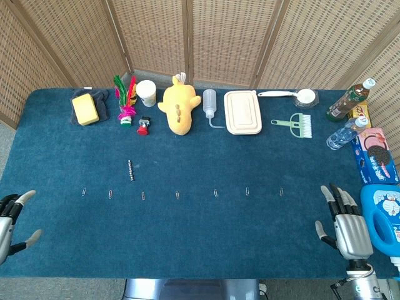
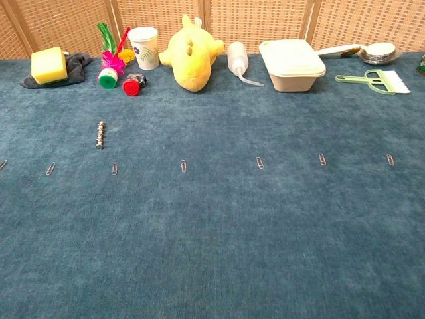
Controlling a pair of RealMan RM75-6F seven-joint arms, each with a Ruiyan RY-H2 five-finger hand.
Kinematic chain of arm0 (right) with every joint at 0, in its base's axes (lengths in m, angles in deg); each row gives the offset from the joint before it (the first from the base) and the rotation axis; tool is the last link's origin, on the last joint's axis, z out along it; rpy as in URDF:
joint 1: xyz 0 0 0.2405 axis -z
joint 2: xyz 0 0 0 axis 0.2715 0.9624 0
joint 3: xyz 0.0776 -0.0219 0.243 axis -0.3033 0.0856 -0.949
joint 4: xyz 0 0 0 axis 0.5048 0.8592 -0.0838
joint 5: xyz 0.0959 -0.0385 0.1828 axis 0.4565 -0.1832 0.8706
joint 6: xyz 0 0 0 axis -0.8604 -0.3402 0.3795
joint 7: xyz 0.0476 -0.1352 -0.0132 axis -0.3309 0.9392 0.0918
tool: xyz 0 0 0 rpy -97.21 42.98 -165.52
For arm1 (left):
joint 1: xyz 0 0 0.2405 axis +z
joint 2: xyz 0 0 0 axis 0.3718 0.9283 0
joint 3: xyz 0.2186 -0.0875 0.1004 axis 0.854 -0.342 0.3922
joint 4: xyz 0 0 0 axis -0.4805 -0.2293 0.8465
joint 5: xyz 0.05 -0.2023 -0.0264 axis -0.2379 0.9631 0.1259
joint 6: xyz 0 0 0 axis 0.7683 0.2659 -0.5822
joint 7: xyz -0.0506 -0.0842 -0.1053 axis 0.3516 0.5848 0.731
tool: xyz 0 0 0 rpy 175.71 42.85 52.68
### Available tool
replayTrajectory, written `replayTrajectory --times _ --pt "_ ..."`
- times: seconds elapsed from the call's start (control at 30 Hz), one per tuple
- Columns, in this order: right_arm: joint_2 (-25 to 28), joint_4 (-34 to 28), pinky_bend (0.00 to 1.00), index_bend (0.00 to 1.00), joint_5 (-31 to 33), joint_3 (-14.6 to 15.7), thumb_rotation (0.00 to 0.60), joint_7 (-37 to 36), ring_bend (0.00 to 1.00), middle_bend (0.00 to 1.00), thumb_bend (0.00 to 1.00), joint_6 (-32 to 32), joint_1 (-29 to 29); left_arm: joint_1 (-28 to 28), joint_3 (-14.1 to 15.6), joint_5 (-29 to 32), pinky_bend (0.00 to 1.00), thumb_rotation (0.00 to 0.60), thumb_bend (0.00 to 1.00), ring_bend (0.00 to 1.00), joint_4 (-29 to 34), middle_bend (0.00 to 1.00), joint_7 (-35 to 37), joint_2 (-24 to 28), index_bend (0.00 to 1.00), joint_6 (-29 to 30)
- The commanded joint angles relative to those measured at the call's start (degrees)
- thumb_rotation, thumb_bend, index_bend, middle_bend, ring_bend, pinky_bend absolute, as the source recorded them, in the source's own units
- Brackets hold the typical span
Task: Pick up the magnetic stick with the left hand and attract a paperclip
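Left hand (image 1: 14,219) sat at the near left table edge, fingers spread, holding nothing; right hand (image 1: 345,225) was the same on the near right, idle. Magnetic stick (image 1: 130,170) lay flat on the blue cloth (image 1: 200,250), ahead of the left hand and off toward table centre, well apart from it. It looked like a short chain of small metal beads: likely light, stiff, smooth, and low to the cloth, so hard to get fingers under. Best bet was a thumb-and-finger pinch across its middle, from above. Paperclips ran in a row just nearer than the stick; the closest paperclip (image 1: 142,195) lay just beside its near end. Thin wire, should jump on contact.
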Motion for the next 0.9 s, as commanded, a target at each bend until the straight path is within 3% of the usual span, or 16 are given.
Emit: replayTrajectory --times 0.03,0.3,0.43,0.7,0.9 --pt "-0.3 0.3 0.11 0.0 0.1 0.2 0.6 -0.3 0.0 0.01 0.44 0.1 0.1 -0.5 0.0 0.0 0.33 0.581 0.34 0.16 -0.1 0.24 0.0 -0.5 0.15 -1.1" --pt "-0.2 0.9 0.11 0.0 -0.4 0.6 0.6 -1.5 0.0 0.01 0.44 -1.1 0.7 -3.8 -2.0 2.3 0.31 0.591 0.34 0.16 -2.2 0.24 4.6 -0.8 0.15 -6.2" --pt "0.2 0.9 0.11 0.0 -0.7 0.7 0.6 -2.0 0.0 0.01 0.44 -2.1 1.3 -7.0 -3.4 5.5 0.31 0.581 0.34 0.17 -2.0 0.24 9.4 0.7 0.15 -12.0" --pt "0.3 1.6 0.11 0.0 -0.5 1.2 0.6 -3.1 0.0 0.01 0.44 -3.9 2.8 -18.3 -8.7 14.6 0.31 0.579 0.34 0.2 -1.8 0.24 20.4 3.6 0.14 -31.3" --pt "0.5 1.9 0.11 0.0 -0.4 1.3 0.6 -3.3 0.0 0.01 0.44 -6.2 4.3 -27.1 -12.9 20.8 0.31 0.575 0.34 0.2 -6.3 0.24 24.5 1.1 0.14 -43.2"
